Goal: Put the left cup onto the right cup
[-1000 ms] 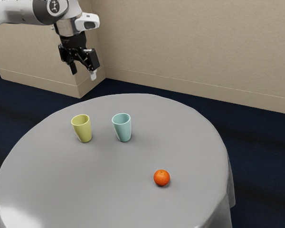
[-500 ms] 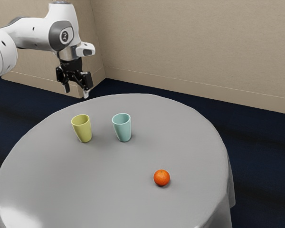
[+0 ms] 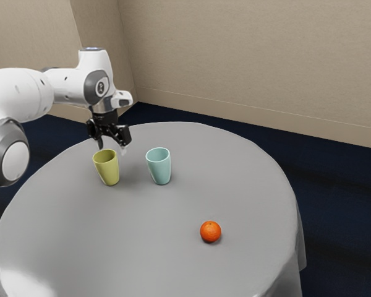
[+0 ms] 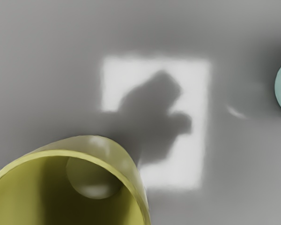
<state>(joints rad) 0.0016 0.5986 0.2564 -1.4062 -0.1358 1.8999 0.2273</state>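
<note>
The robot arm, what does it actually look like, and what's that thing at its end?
The arm is glossy white, built of thick rounded segments with round grey caps at the joints. No loose cables show. At its end sits a black gripper with two short fingers, one pale-tipped.

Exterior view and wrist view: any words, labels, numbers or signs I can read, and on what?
None readable.
The yellow cup, teal cup, orange and table are plain.
A small round mark on the arm is too small to read.
</note>
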